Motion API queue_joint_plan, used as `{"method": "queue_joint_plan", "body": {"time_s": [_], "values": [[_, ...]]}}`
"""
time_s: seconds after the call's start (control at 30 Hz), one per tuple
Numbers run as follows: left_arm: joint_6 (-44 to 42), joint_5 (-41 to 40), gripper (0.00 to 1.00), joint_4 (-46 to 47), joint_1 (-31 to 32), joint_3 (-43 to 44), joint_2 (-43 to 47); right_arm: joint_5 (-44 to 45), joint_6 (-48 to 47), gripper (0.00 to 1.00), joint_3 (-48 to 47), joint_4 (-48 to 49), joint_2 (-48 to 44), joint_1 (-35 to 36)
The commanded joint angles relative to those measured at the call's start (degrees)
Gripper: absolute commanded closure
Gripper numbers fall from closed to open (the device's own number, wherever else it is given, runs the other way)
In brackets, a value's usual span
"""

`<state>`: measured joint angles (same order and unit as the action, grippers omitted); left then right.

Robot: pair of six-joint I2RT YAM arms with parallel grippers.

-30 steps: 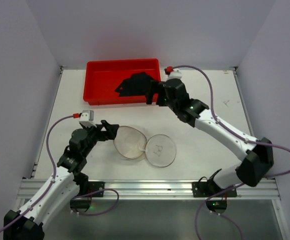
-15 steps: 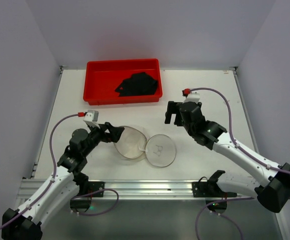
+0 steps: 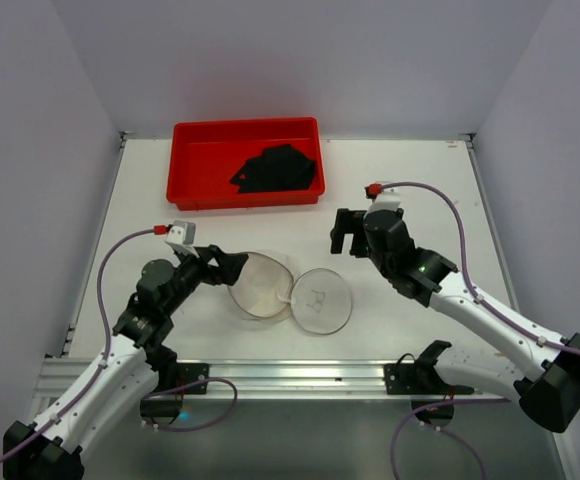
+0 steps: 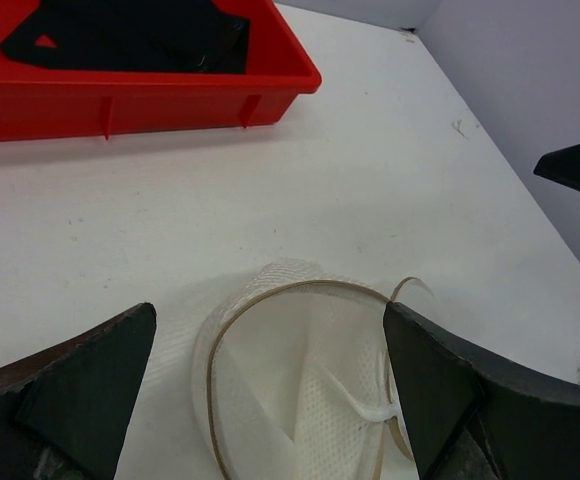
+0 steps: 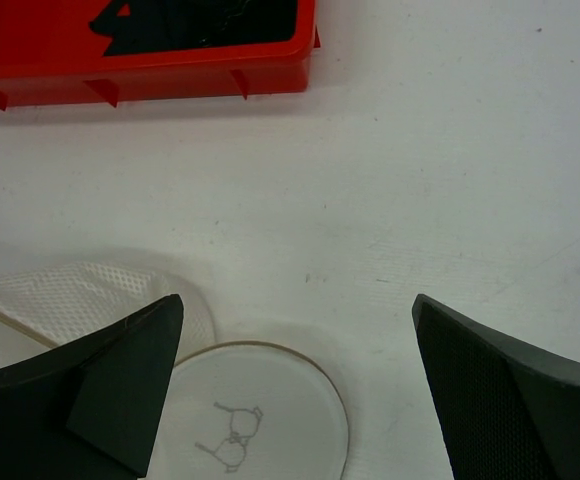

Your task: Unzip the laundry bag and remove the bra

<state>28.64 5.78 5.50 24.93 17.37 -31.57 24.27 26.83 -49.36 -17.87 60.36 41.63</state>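
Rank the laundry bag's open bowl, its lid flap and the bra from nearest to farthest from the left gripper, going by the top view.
1. Bag's bowl: right beside the left gripper, on its right side.
2. Lid flap: flat on the table beyond the bowl, further right.
3. Bra: in the red tray at the table's far edge.

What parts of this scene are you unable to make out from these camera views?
Bra: cut by the top edge in both wrist views; overhead, only a dark shape.
Laundry bag: near rim cut off by the left wrist view's bottom edge.
Lid mark: too small overhead to read.
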Motion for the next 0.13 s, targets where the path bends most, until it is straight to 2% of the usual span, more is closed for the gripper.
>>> {"method": "queue_joint_plan", "body": {"time_s": [0.0, 0.1], "values": [[-1.66, 0.28, 0.00, 2.68, 0.39, 2.06, 0.46, -0.98, -1.43, 0.01, 0.41, 2.75, -1.56, 0.21], [-1.49, 0.20, 0.00, 2.59, 0.56, 1.97, 0.81, -0.54, -1.25, 0.01, 1.02, 3.36, -2.52, 0.21]]}}
